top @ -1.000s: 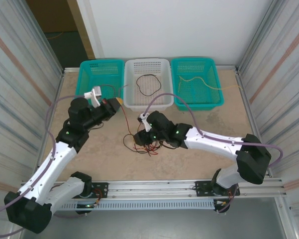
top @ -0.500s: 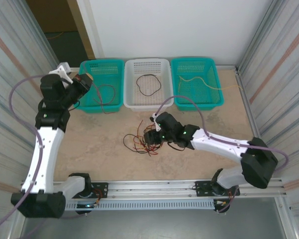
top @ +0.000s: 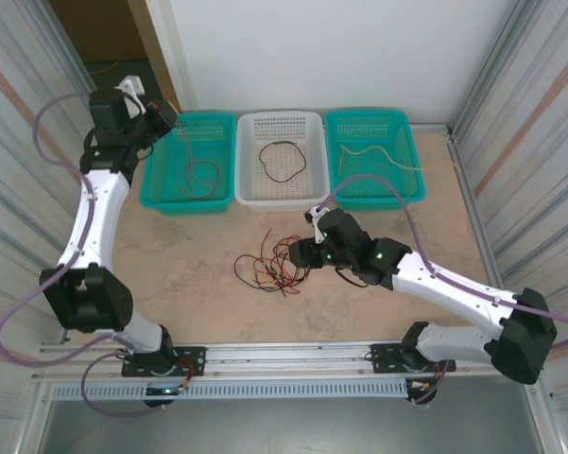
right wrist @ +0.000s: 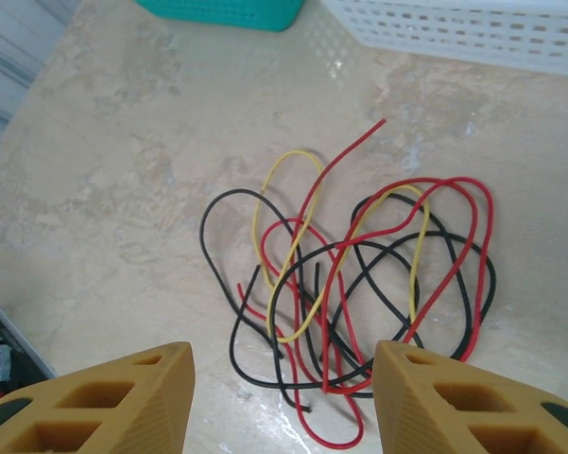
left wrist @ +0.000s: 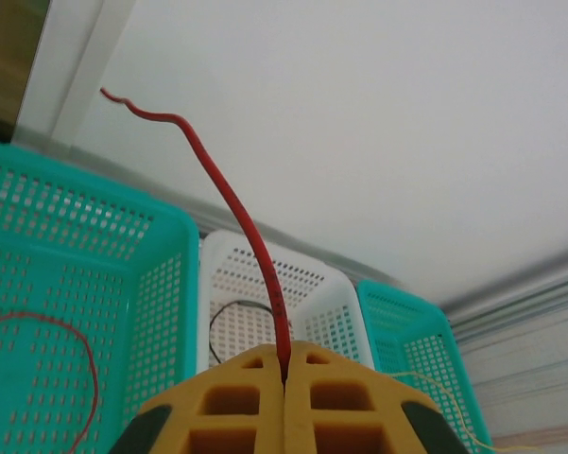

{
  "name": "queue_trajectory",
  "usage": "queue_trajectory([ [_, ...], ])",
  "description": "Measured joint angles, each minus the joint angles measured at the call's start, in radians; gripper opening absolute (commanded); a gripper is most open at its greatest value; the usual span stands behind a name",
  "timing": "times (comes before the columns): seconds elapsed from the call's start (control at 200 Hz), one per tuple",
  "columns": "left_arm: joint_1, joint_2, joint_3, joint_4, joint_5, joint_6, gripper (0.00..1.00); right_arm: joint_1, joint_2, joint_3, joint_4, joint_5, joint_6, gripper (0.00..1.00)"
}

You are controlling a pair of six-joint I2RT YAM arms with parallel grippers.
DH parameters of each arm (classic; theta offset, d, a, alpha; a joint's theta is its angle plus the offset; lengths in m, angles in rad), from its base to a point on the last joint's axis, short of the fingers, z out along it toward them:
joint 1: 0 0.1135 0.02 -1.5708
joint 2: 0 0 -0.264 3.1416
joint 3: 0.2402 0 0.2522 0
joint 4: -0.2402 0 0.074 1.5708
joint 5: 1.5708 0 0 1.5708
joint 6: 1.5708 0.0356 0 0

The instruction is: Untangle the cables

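1. Cables (top: 269,268) in red, black and yellow lie in a loose tangle on your beige tabletop (top: 184,279), near the front of the white basket (top: 276,202).
2. Your right gripper (top: 300,253) sits at the tangle's right edge. Seen from its wrist camera, the yellow fingers (right wrist: 123,397) stand wide apart with nothing pinched between them (the loops lie on the table beyond the tips).
3. Your left gripper (top: 159,121) is raised at the far left, by the back corner of the left teal basket (top: 191,206). Its jaws are pressed together on a red cable (left wrist: 236,213), whose free end sticks out past the fingertips.
4. From that grip, the red cable hangs down into the left teal basket and loops on its floor.
5. You have a black cable (top: 282,159) lying as a loop in the white basket. A yellow cable (top: 370,151) lies in the right teal basket (top: 378,201), one end reaching past its right rim.
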Motion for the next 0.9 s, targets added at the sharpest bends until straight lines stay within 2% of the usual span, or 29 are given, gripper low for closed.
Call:
queue_trajectory([
  [0.165,0.003,0.127,0.109,0.0,0.016,0.018,0.0,-0.034,-0.002,0.0,-0.011,0.0,0.0,0.52],
  [0.195,0.003,0.145,0.113,-0.001,0.022,0.021,0.07,-0.041,-0.002,0.0,-0.013,0.0,0.0,0.52],
  [0.261,0.003,0.185,0.111,-0.004,0.034,0.029,0.31,-0.056,-0.001,0.0,-0.017,0.0,0.0,0.52],
  [0.306,0.003,0.204,0.098,-0.001,0.041,0.028,0.43,-0.07,0.0,0.0,-0.02,-0.002,0.0,0.52],
  [0.371,0.003,0.217,0.067,-0.009,0.043,0.03,0.52,-0.089,0.001,0.0,-0.022,-0.005,-0.001,0.51],
  [0.431,0.003,0.219,0.038,-0.027,0.04,0.032,0.57,-0.102,0.003,0.0,-0.023,-0.004,-0.001,0.51],
  [0.581,0.003,0.184,-0.023,-0.045,0.027,0.033,0.59,-0.111,0.007,0.001,-0.033,-0.004,0.001,0.51],
  [0.746,-0.021,0.024,-0.124,-0.087,-0.034,0.055,0.59,-0.108,0.002,0.001,-0.064,0.006,0.035,0.54],
  [0.822,-0.079,-0.089,-0.195,-0.098,-0.076,0.079,0.58,-0.108,-0.003,0.001,-0.09,0.024,0.058,0.55],
  [0.902,-0.189,-0.222,-0.292,-0.11,-0.115,0.098,0.57,-0.108,0.0,0.002,-0.119,0.032,0.079,0.55],
])
